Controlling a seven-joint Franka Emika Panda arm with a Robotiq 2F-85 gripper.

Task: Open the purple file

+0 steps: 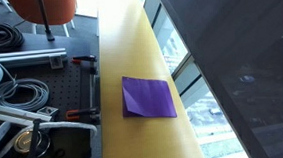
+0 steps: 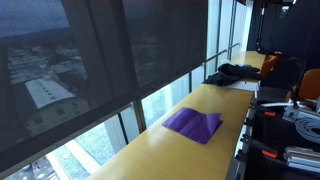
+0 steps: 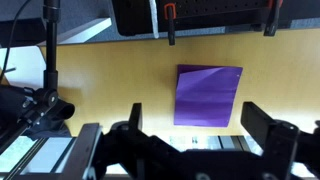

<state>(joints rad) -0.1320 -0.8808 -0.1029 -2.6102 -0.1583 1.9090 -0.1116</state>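
**Window-side tabletop, cover shut**

Yellow tabletop (image 1: pixel 129 40) carries the purple file (image 1: pixel 148 97), flat and closed, toward its window edge. The gripper (image 3: pixel 195 135) hovers above, jaws spread, empty. Catch only the cover's free edge; the hinge side is unclear.

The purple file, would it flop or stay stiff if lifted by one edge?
Probably floppy: the purple file looks thin as it lies on the yellow tabletop. Likely light, and apt to slide if pushed: the top looks smooth.
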